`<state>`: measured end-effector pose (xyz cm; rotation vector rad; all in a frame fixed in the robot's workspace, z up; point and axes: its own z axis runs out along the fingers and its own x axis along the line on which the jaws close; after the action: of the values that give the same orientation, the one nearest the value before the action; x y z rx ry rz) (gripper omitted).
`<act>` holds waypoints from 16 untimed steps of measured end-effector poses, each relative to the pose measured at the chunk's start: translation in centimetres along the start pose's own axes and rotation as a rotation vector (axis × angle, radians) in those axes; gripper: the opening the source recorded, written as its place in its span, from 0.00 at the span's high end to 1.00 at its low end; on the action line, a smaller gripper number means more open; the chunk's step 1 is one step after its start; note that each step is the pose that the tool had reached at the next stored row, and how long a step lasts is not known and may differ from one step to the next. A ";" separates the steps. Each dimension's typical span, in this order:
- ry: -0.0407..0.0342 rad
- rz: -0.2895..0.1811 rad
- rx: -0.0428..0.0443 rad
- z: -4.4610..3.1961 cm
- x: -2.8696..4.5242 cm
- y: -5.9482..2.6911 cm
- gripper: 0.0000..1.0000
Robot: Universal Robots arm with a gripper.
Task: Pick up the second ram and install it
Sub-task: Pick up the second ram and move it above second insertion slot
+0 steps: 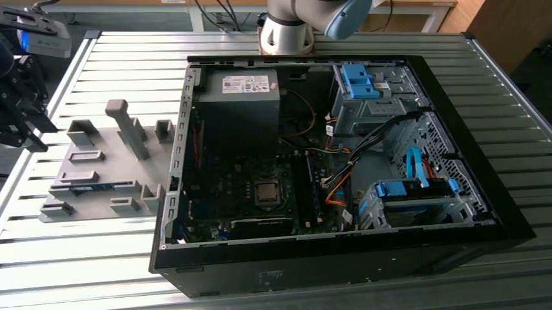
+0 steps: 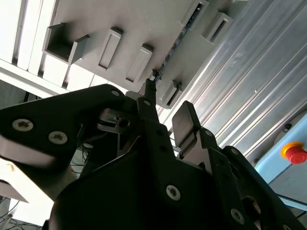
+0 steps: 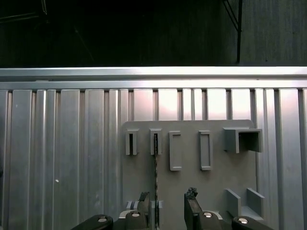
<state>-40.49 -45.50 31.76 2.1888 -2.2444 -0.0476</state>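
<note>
Hovering above the grey fixture plate (image 3: 213, 187), my gripper (image 3: 168, 208) has its fingers (image 3: 192, 211) spread with nothing pinched. The second ram (image 3: 155, 167) stands on edge in a slot of the plate, a thin flat stick whose long axis runs into the gap between my fingers, nearer one. Ribbed metal table (image 3: 62, 158) lies around, the open black computer case (image 1: 345, 274) beside the plate.

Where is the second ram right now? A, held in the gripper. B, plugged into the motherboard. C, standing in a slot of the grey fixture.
C: the second ram stands on edge in the grey fixture's slot, and the open gripper is not closed on it.
</note>
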 end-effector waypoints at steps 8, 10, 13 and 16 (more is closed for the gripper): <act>0.0064 0.001 0.0104 0.21 0.00 0.00 0.58; 0.0064 0.001 0.0104 0.21 0.00 0.00 0.58; 0.0079 0.001 0.0104 0.28 0.01 -0.01 0.58; 0.0079 0.001 0.0104 0.28 0.01 -0.01 0.58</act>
<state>-40.49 -45.50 31.48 2.1886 -2.2472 -0.0272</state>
